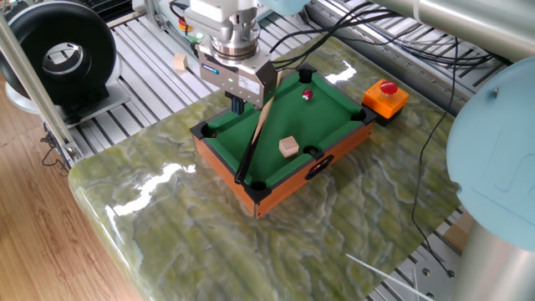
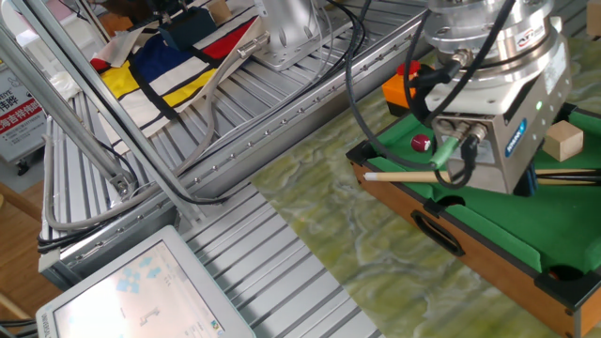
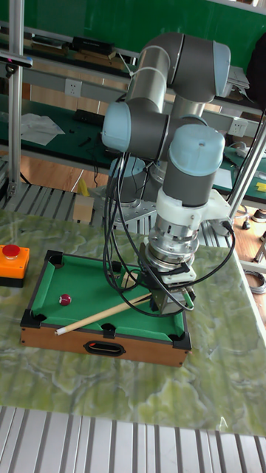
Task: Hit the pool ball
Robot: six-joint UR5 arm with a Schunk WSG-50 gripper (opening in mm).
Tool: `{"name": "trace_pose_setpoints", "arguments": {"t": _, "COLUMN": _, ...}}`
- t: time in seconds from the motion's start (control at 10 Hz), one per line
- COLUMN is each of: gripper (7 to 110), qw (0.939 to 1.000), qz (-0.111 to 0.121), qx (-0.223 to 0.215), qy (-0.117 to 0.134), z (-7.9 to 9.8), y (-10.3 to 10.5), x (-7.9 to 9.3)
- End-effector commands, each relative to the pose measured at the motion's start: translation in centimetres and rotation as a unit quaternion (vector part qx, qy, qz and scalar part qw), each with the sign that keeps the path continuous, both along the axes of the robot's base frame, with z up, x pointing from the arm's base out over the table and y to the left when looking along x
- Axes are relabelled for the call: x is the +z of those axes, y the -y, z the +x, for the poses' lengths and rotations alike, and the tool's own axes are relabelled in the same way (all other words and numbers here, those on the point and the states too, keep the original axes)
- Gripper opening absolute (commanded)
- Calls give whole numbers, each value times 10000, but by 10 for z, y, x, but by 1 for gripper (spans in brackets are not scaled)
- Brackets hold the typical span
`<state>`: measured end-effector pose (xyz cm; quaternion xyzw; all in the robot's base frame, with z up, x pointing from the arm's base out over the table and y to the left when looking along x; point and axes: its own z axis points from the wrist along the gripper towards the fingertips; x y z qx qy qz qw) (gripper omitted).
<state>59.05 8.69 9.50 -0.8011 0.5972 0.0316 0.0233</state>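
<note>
A: One fixed view first. Pincer [image 1: 240, 102] low over near-left end of mini pool table [image 1: 330, 134], fingertips mostly tucked under wrist block. Empty, beside cue stick [image 1: 253, 142], angled from the fingers down toward front rail.
B: Pool ball [image 1: 307, 94]?
A: On green felt near far end, well apart from cue tip. Tan wooden cube [image 1: 289, 147] on felt near a front pocket, between cue and right rail. Red button on orange box [image 1: 385, 94] just beside far right corner, on marbled desk [image 1: 167, 217]. Second small block [image 1: 179, 62] back on metal slats. Black round unit [image 1: 58, 54] top left, partly cut off.
B: Other fixed view?
A: Wrist housing fills top right, hides most of felt; dark fingertips show below it. Pool ball seen beside housing, left of a green cable. Cue's pale end sticks out left over the rail. Cube near right edge, wholly in frame. Orange box partly hidden behind cables. Colored bag [image 2: 183, 47] top left, white tablet [image 2: 131, 291] bottom left.
B: Tall fixed view?
A: Whole arm [image 3: 174, 140] seen, cables draped down front. Pincer at right end of felt, fingers dark, hard to make out. Ball left of centre, cue lying diagonal, tip near front-left rail, apart from ball. Cube visible left of pincer, partly behind cables.
</note>
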Motion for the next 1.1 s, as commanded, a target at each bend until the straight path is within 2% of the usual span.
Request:
{"name": "trace_pose_setpoints", "arguments": {"t": 0.0, "gripper": 7, "qw": 10000, "qz": 85, "qx": -31, "qy": 25, "z": -1, "y": -3, "x": -4}}
{"name": "trace_pose_setpoints", "arguments": {"t": 0.1, "gripper": 7, "qw": 9999, "qz": 86, "qx": 68, "qy": 33, "z": -3, "y": -1, "x": -5}}
{"name": "trace_pose_setpoints", "arguments": {"t": 0.3, "gripper": 7, "qw": 9995, "qz": -60, "qx": 286, "qy": -98, "z": -12, "y": 10, "x": -6}}
{"name": "trace_pose_setpoints", "arguments": {"t": 0.5, "gripper": 7, "qw": 9987, "qz": -104, "qx": 454, "qy": -219, "z": -18, "y": 14, "x": -5}}
{"name": "trace_pose_setpoints", "arguments": {"t": 0.7, "gripper": 7, "qw": 9961, "qz": -187, "qx": 857, "qy": 69, "z": -3, "y": 14, "x": -4}}
{"name": "trace_pose_setpoints", "arguments": {"t": 0.9, "gripper": 7, "qw": 9952, "qz": -211, "qx": 952, "qy": 26, "z": -6, "y": 15, "x": -2}}
{"name": "trace_pose_setpoints", "arguments": {"t": 1.0, "gripper": 7, "qw": 9941, "qz": -132, "qx": 1065, "qy": 172, "z": 0, "y": 11, "x": 0}}
